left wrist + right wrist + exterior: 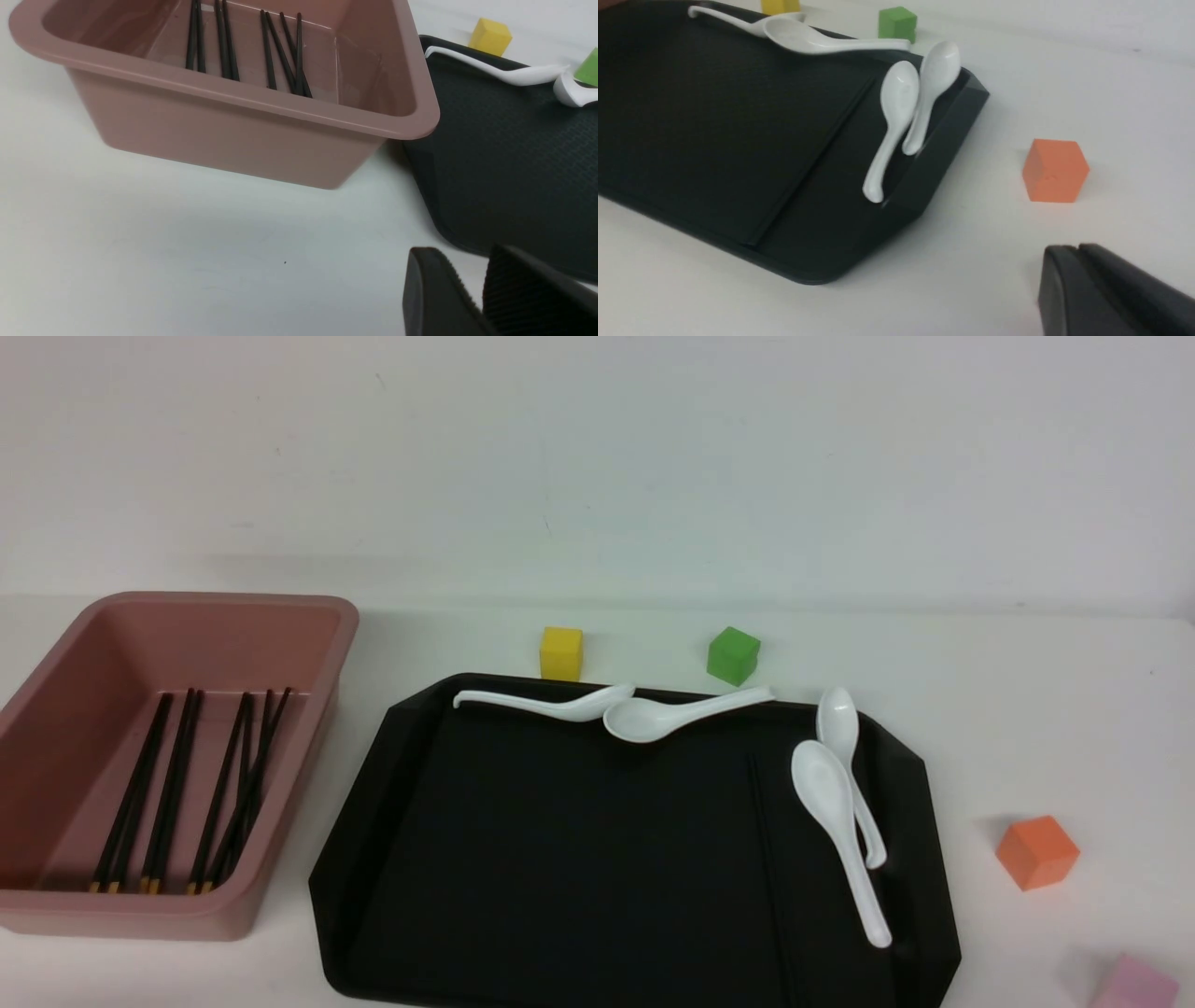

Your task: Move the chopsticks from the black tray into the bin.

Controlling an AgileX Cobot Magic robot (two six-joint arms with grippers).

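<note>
The pink bin [308, 616] stands at the left with several black chopsticks [168, 784] lying in it, gold tips toward me; both show in the left wrist view, the bin [233, 98] and those chopsticks [224, 42]. The black tray [560, 859] lies in the middle. A thin black ridge runs along its right part, hard to see, and shows in the right wrist view [812, 158]. My left gripper [462, 261] is slightly open and empty over the table by the tray's corner [504, 154]. My right gripper [1078, 247] is shut and empty, right of the tray [714, 116].
White spoons lie on the tray: two along the far rim [653, 717], two by the right rim [836, 821]. A yellow cube [561, 652] and a green cube [733, 655] stand behind the tray. An orange cube [1036, 851] and a pink cube [1134, 985] sit at the right.
</note>
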